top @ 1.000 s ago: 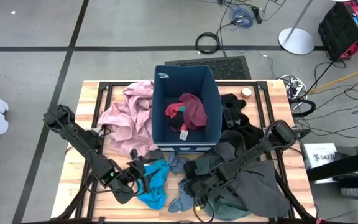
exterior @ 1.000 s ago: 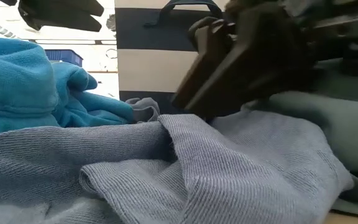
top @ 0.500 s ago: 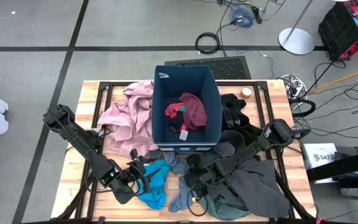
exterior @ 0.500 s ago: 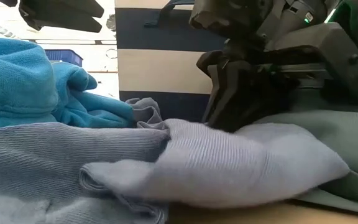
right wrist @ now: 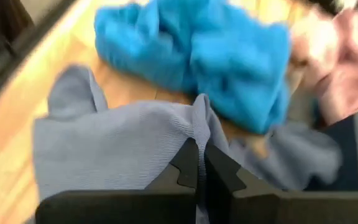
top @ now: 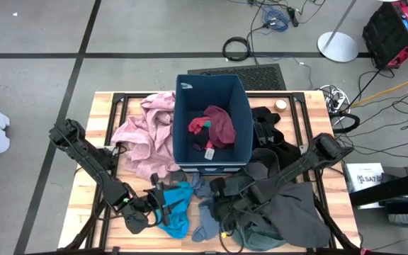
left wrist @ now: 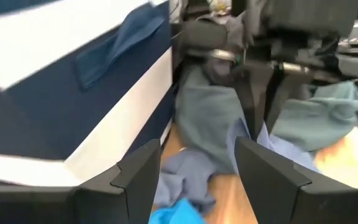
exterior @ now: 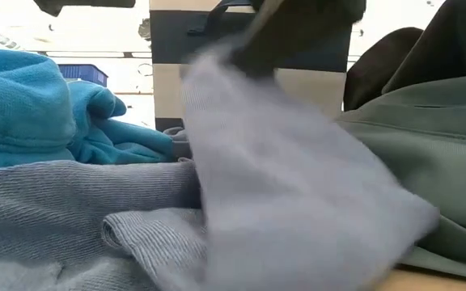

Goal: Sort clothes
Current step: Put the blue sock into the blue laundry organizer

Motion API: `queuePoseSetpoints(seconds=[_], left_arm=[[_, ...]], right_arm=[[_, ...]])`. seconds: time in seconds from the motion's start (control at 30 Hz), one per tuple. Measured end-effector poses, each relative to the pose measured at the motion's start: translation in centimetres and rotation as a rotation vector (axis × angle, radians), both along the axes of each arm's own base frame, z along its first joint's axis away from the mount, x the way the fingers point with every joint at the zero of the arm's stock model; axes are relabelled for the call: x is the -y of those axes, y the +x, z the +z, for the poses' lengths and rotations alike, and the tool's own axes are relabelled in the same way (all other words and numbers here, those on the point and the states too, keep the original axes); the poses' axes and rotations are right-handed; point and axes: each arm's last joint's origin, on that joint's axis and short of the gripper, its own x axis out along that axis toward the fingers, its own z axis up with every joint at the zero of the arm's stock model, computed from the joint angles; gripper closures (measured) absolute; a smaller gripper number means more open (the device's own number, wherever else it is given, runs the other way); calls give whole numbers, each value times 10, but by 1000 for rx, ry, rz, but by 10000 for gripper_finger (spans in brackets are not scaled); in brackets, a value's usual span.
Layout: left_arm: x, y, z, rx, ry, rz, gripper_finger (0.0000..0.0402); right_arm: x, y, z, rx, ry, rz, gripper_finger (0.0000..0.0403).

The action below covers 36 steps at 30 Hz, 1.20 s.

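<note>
A grey-blue ribbed cloth [top: 205, 228] lies at the near middle of the table, between a bright-blue piece [top: 178, 205] and a grey-green garment [exterior: 427, 145]. My right gripper [right wrist: 199, 157] is shut on this cloth and stands above the table [top: 214, 203]. My left gripper [left wrist: 197, 171] hovers open beside the bright-blue piece [top: 161, 207], pointing toward the right gripper, with nothing between its fingers. A dusty-pink garment [top: 144, 131] lies left of the navy bin [top: 179, 120], which holds a red piece [top: 219, 124]. My right gripper pinches a raised fold of the grey-blue cloth [right wrist: 194, 127] between its two shut fingers, coming slanting down from the table's right. The pinched part is drawn up off the table [exterior: 281, 178], while the rest of the cloth [exterior: 63, 210] still lies on the table.
A dark grey garment [top: 296, 205] spreads under the right arm at the near right. A black one [top: 264, 124] lies right of the bin. The bin's striped wall [left wrist: 73, 93] stands close behind both grippers. Bare wood [top: 91, 219] shows at the near left.
My right gripper has shut on the grey-blue cloth and risen, pulling a fold of it up off the table. The rest of the cloth stays lying where it was. The bright-blue piece has kept its place.
</note>
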Motion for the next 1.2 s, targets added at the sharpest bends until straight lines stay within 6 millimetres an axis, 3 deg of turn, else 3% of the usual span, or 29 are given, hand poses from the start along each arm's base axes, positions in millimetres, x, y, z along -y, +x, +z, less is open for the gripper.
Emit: queuePoseSetpoints(seconds=[0.33,0.6,0.97,1.2], left_arm=[[5,4,9,53,-37,-63,185],[7,13,23,141,-135,-158,185],[-28,49,30,187,-273,-241,185],[-42,61,32,218,-308,-264,185]], right_arm=[[-2,-28,62,177,-8,-1,403],[3,-47,97,314,-58,-114,403],[6,-47,107,379,-54,-145,403],[9,-46,108,390,-83,-185,403]])
